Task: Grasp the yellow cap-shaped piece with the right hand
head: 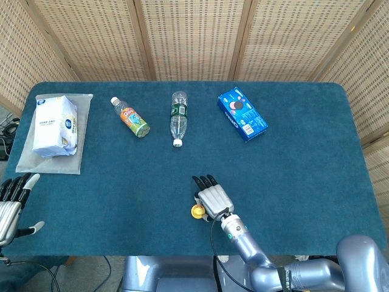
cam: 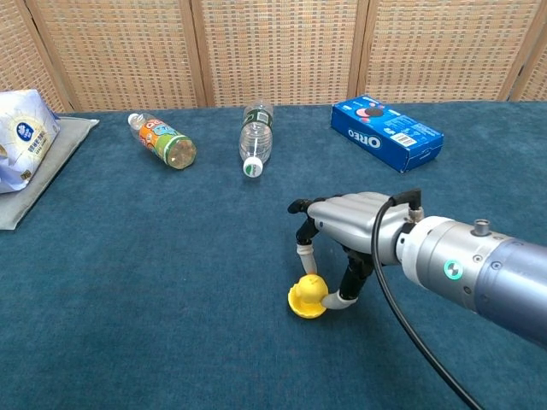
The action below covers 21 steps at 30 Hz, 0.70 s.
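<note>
The yellow cap-shaped piece [cam: 306, 303] lies on the blue table cloth near the front middle, and shows as a yellow spot [head: 197, 211] in the head view. A smaller rounded yellow piece [cam: 312, 286] sits on top of it. My right hand [cam: 350, 224] hovers palm down just above and to the right; a fingertip and the thumb pinch the rounded piece where it rests on the cap. In the head view the right hand [head: 213, 198] covers only the right edge of the pieces. My left hand [head: 12, 204] is at the table's front left corner, fingers apart, holding nothing.
At the back lie an orange-labelled bottle [cam: 164, 141], a clear bottle [cam: 255, 135] and a blue Oreo box [cam: 387, 132]. A white packet [head: 55, 125] on a grey mat is at the far left. Wicker screens stand behind the table.
</note>
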Motion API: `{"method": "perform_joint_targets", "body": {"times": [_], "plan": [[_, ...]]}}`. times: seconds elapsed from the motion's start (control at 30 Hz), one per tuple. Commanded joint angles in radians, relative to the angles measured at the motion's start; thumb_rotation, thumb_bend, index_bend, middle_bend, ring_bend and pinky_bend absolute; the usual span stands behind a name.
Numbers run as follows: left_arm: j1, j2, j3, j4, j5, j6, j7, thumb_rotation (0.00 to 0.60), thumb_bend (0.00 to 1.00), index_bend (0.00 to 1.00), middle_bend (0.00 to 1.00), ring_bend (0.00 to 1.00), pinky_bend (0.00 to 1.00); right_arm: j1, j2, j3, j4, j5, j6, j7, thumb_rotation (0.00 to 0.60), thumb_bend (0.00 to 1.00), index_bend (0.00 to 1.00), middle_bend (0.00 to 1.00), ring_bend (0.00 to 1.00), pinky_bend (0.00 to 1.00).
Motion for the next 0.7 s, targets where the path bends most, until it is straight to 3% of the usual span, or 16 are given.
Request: {"method": "perform_joint_targets", "body": {"times": [0.03, 0.13, 0.2, 0.53, 0.7], "plan": [[0.0, 0.0, 0.001, -0.001, 0.001, 0.001, -0.001, 0.6, 0.0, 0.0, 0.0, 0.0, 0.0, 0.005, 0.011, -0.012, -0.004, 0.001, -0.011, -0.012, 0.6, 0.21, 0.43, 0.0, 0.0, 0.0], [0.0, 0.0, 0.001, -0.001, 0.001, 0.001, 0.0, 0.6, 0.0, 0.0, 0.0, 0.0, 0.0, 0.005, 0.024, -0.019, -0.018, -0.017, -0.015, -0.003, 0.6, 0.03, 0.2, 0.0, 0.0, 0.0], [0.0, 0.0, 0.001, -0.001, 0.001, 0.001, 0.0, 0.6, 0.0, 0.0, 0.0, 0.0, 0.0, 0.003, 0.03, -0.018, -0.029, -0.021, -0.013, 0.005, 0.6, 0.0, 0.16, 0.0, 0.0, 0.0], [0.004, 0.004, 0.001, -0.001, 0.004, 0.011, -0.01, 0.6, 0.0, 0.0, 0.0, 0.0, 0.0, -0.036, 0.134, -0.015, -0.173, -0.099, 0.059, 0.048, 0.6, 0.0, 0.15, 0.0, 0.0, 0.0], [0.007, 0.004, -0.001, 0.004, 0.001, 0.017, -0.02, 0.6, 0.0, 0.0, 0.0, 0.0, 0.0, -0.122, 0.281, -0.068, -0.235, -0.265, 0.128, 0.174, 0.6, 0.0, 0.11, 0.0, 0.0, 0.0]]}}
